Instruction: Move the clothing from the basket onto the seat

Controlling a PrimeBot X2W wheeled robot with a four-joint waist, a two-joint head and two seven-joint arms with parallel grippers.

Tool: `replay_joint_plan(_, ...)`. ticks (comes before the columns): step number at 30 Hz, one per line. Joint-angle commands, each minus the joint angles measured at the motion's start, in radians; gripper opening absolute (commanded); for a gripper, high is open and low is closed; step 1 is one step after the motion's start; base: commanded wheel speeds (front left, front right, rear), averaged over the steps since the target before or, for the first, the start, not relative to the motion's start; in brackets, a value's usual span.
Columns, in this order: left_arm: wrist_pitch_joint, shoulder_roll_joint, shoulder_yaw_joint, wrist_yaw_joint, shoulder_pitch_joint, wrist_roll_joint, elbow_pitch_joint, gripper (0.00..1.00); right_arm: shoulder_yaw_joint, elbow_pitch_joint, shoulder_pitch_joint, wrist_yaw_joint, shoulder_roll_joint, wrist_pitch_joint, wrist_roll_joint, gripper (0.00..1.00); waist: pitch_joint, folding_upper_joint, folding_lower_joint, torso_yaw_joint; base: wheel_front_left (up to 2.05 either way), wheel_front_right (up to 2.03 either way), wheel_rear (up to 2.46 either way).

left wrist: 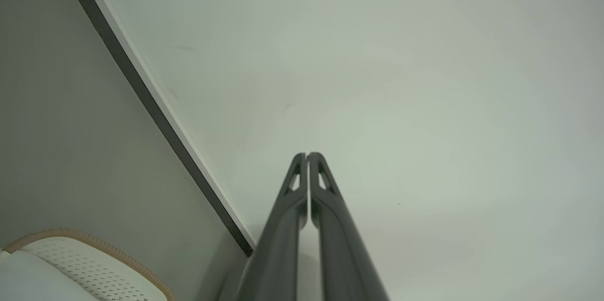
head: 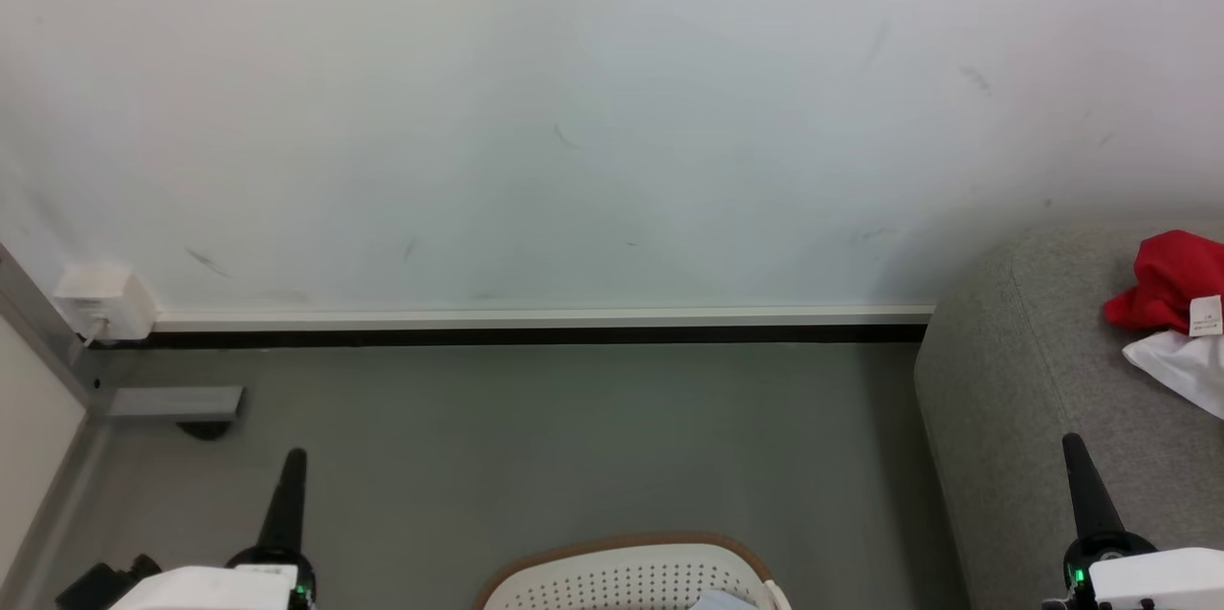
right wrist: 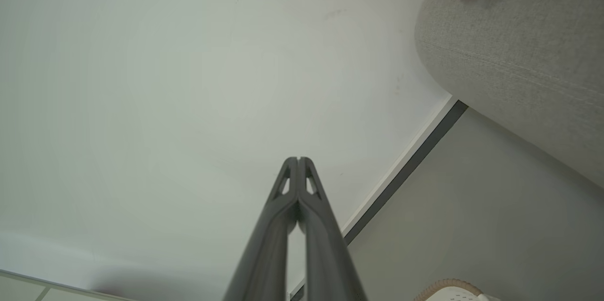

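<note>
A plain living room: grey sofa [head: 1014, 400], laundry basket [head: 622, 579] on the floor [head: 574, 438], scuffed white wall [head: 574, 113].

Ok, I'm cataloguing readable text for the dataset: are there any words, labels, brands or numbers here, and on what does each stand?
White tag on the red clothing lying on the seat: a few lines of print, too small to read.
White wall box: no marking can be read.
No other lettering can be made out.
</note>
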Motion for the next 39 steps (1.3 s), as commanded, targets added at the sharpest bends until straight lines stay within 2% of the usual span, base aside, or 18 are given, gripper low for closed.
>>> replay_joint_plan(1,0.010,0.007,0.005,0.001,-0.018,-0.031,-0.013,0.00,-0.011,-0.010,-0.024,-0.002,0.001,0.007,0.030,0.00,0.001,0.0000,-0.0001,0.001,0.00,0.00,0.00)
replay_joint_plan(39,0.087,0.007,0.015,0.007,-0.027,-0.310,-0.044,0.00,-0.060,-0.014,-0.025,-0.002,0.004,0.072,0.299,0.00,0.019,0.0000,-0.0001,0.017,0.00,0.00,0.00)
